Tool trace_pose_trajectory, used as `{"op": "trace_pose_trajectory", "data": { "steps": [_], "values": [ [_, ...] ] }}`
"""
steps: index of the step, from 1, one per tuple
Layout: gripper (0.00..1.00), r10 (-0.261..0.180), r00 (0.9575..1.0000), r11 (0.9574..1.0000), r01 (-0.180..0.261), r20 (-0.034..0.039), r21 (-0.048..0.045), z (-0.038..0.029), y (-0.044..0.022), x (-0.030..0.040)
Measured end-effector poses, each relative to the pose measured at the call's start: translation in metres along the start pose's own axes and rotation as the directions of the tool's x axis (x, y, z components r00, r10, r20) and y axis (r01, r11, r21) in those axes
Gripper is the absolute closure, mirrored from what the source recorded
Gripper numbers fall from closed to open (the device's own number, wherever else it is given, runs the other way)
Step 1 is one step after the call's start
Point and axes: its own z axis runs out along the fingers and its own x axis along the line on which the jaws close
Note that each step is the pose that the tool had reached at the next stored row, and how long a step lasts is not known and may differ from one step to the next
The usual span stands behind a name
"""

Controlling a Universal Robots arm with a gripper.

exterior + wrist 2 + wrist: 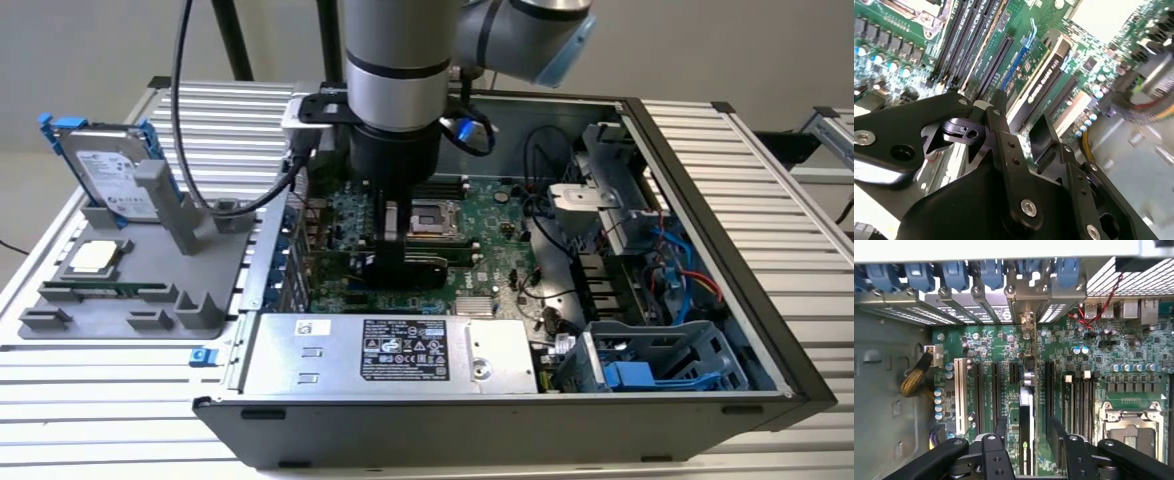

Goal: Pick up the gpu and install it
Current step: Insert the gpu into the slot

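The gpu (pixel 1026 405) stands on edge in a slot of the green motherboard (pixel 984 347), and its silver bracket (pixel 1027 320) meets the case's rear slot row. In the second wrist view its black shroud (pixel 1048 67) runs lengthwise between my fingers. My gripper (pixel 1029 432) straddles the card and is open, with one black finger (pixel 1001 426) on each side and a gap to the card. In the exterior view the gripper (pixel 400 255) reaches down into the open computer case (pixel 694 200), over the middle of the board.
On the exterior view's left, a grey fixture (pixel 120 300) holds a silver hard drive with blue rails (pixel 114 165), a processor chip (pixel 94 257) and a thin memory stick (pixel 114 290). The power supply (pixel 387 350), a blue drive cage (pixel 654 355) and cables (pixel 561 240) crowd the case.
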Motion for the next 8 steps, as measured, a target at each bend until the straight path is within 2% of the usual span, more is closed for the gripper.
{"op": "trace_pose_trajectory", "data": {
  "steps": [3,6,7,8],
  "values": [
    [0.0,0.0,1.0,1.0,0.0,0.0003,0.0001,-0.0131,0.0001,0.0003],
    [0.0,0.0,1.0,1.0,0.0,-0.0002,0.0001,-0.0199,0.0001,0.0003],
    [1.0,0.0,1.0,1.0,0.0,-0.0004,0.0003,-0.0198,0.0001,0.0003],
    [1.0,0.0,1.0,1.0,0.0,-0.0011,0.0002,-0.0199,0.0002,0.0004]
  ]
}}
